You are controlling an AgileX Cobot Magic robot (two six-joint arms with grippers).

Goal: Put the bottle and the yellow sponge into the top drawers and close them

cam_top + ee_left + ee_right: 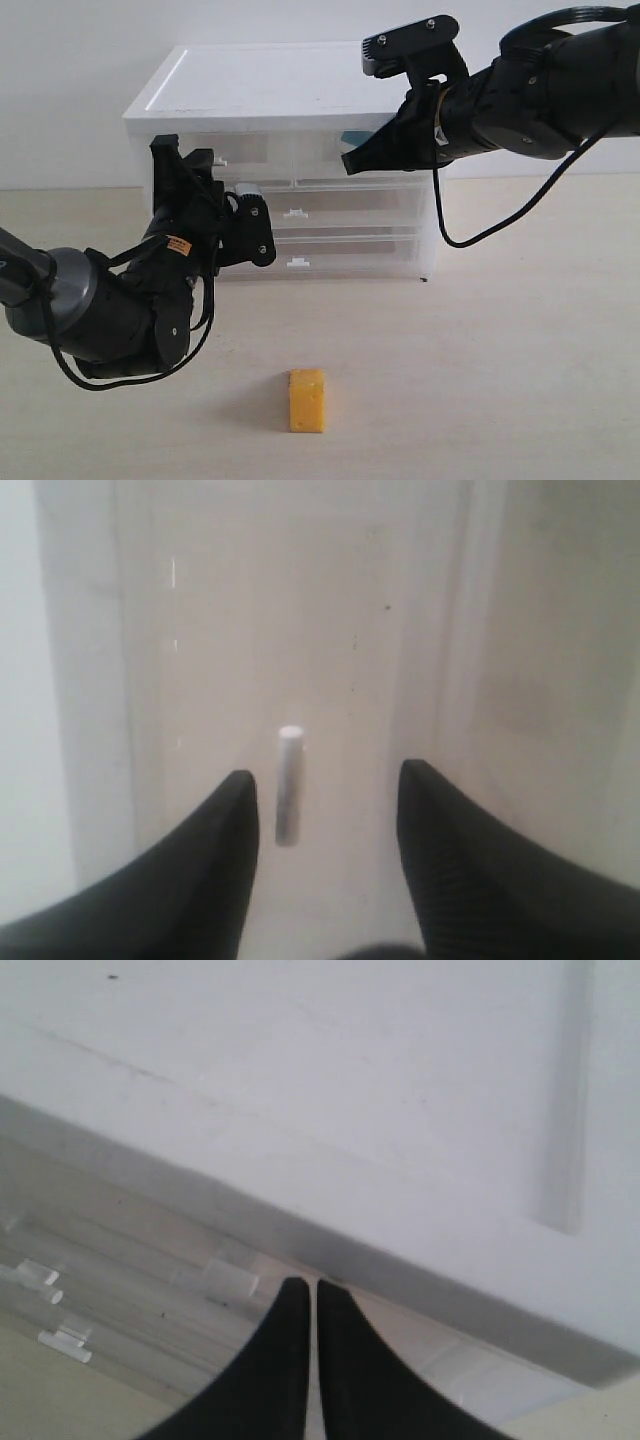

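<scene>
Step in hand, as judged: opening the left top drawer (250,150) for the yellow sponge (307,400), which lies untouched on the table (500,350), well in front of the chest (270,85). The left gripper (325,772) faces that drawer's front with its fingers (215,860) partly open either side of the small white handle (289,785), gripping nothing; the next move calls for a short advance, a closing on the handle, then a straight pull. The right gripper (305,1285), tips pressed together and empty, sits at the front of the right top drawer (320,150), where a teal patch, probably the bottle (355,135), shows.
</scene>
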